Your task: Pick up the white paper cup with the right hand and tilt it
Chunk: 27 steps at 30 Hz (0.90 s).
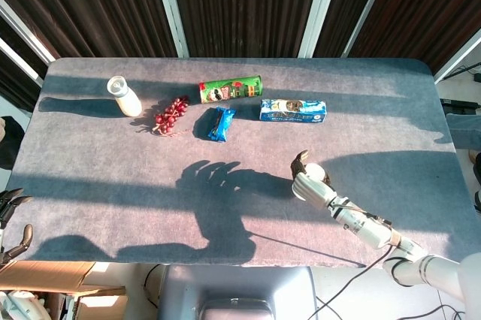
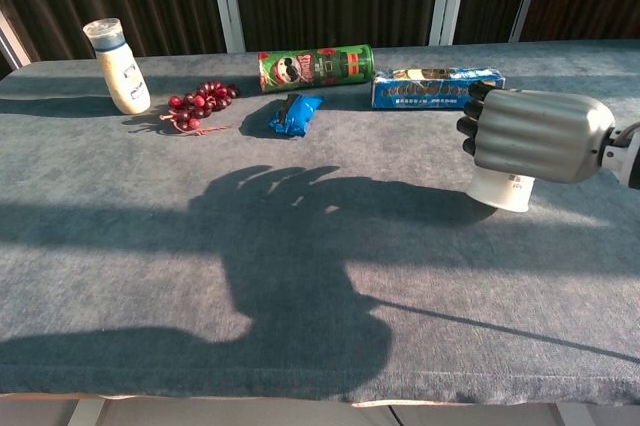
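Two cameras on this one, and both show my right hand (image 2: 530, 134) wrapped around the cup (image 2: 500, 189) over toward the right side of the table (image 1: 98, 177). In the chest view the fingers (image 2: 478, 131) curl down over the cup's top part, so only the lower bit of the cup pokes out under the hand. Looks like the cup is upside down with its rim on or just above the cloth; can't really tell if it's touching. From the head view the hand (image 1: 310, 182) covers part of the cup (image 1: 300, 188), with its round white end showing plainly above the palm. So yeah, my right hand is clamped on the cup, palm facing the far side of the table.

My left hand (image 1: 13, 218) is barely in frame, down at the bottom left corner off the table edge, fingers spread and holding nothing.

Rest of the stuff is all along the far side, well apart from the cup: a white bottle (image 2: 117, 66) standing at far left, grapes (image 2: 197, 104) beside it, a green chips can (image 2: 315, 67) lying on its side, a blue snack pack (image 2: 295, 113) just in front of the can, and a blue cookie box (image 2: 432, 87), which is the nearest thing to my right hand, sitting just behind it.
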Each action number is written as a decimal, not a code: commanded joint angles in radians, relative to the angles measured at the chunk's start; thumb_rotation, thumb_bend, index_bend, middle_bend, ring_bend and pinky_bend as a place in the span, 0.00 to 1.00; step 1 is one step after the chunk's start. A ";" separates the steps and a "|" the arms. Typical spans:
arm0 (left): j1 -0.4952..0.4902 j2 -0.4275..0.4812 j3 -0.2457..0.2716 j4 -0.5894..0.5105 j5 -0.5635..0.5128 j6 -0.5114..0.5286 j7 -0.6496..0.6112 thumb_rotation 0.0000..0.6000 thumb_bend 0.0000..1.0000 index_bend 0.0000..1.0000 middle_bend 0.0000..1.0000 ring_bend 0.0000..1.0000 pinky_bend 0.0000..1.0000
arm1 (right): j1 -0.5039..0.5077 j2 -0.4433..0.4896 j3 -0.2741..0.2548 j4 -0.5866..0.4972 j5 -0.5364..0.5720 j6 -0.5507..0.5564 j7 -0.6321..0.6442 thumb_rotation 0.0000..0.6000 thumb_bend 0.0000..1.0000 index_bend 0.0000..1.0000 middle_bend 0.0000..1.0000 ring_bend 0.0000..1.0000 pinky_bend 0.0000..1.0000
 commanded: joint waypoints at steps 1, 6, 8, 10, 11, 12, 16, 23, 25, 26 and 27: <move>0.001 0.001 -0.001 0.000 -0.002 0.000 -0.004 1.00 0.50 0.26 0.13 0.09 0.29 | -0.001 -0.006 0.001 0.007 0.002 -0.004 0.003 1.00 0.62 0.64 0.49 0.41 0.48; 0.003 0.002 -0.002 0.001 -0.003 0.004 -0.009 1.00 0.50 0.26 0.13 0.09 0.29 | -0.015 -0.018 0.012 0.009 0.027 -0.006 0.004 1.00 0.41 0.52 0.44 0.33 0.47; 0.004 0.002 -0.002 0.001 -0.002 0.006 -0.010 1.00 0.50 0.26 0.13 0.09 0.29 | -0.019 -0.021 0.017 0.009 0.035 -0.003 0.007 1.00 0.39 0.47 0.40 0.31 0.47; 0.005 0.002 -0.001 0.002 -0.001 0.007 -0.010 1.00 0.49 0.26 0.13 0.09 0.29 | -0.025 -0.024 0.023 0.005 0.047 0.000 0.013 1.00 0.37 0.43 0.37 0.29 0.47; 0.005 0.002 -0.001 0.002 0.000 0.007 -0.010 1.00 0.50 0.26 0.13 0.09 0.29 | -0.027 -0.025 0.026 0.002 0.053 0.001 0.018 1.00 0.36 0.41 0.36 0.28 0.47; 0.004 0.002 -0.001 0.002 -0.001 0.006 -0.010 1.00 0.50 0.26 0.13 0.09 0.29 | -0.031 -0.025 0.030 -0.003 0.062 0.002 0.027 1.00 0.36 0.39 0.34 0.27 0.47; 0.004 0.003 -0.001 0.001 -0.001 0.005 -0.010 1.00 0.50 0.26 0.13 0.09 0.29 | -0.045 -0.017 0.051 -0.041 0.103 0.006 0.053 1.00 0.31 0.31 0.27 0.21 0.47; 0.007 0.005 -0.003 0.002 -0.005 0.008 -0.019 1.00 0.50 0.26 0.13 0.09 0.29 | -0.113 0.088 0.126 -0.301 0.282 0.024 0.180 1.00 0.21 0.16 0.14 0.10 0.34; 0.008 0.005 -0.003 0.003 -0.004 0.009 -0.021 1.00 0.50 0.26 0.13 0.09 0.29 | -0.137 0.135 0.141 -0.387 0.310 0.050 0.268 1.00 0.18 0.15 0.13 0.10 0.31; 0.008 0.005 -0.003 0.003 -0.003 0.010 -0.021 1.00 0.50 0.26 0.13 0.09 0.29 | -0.149 0.153 0.147 -0.420 0.319 0.065 0.318 1.00 0.18 0.15 0.13 0.10 0.29; 0.008 0.005 -0.003 0.003 -0.002 0.010 -0.021 1.00 0.50 0.26 0.13 0.09 0.29 | -0.166 0.180 0.152 -0.467 0.326 0.082 0.395 1.00 0.17 0.15 0.13 0.10 0.28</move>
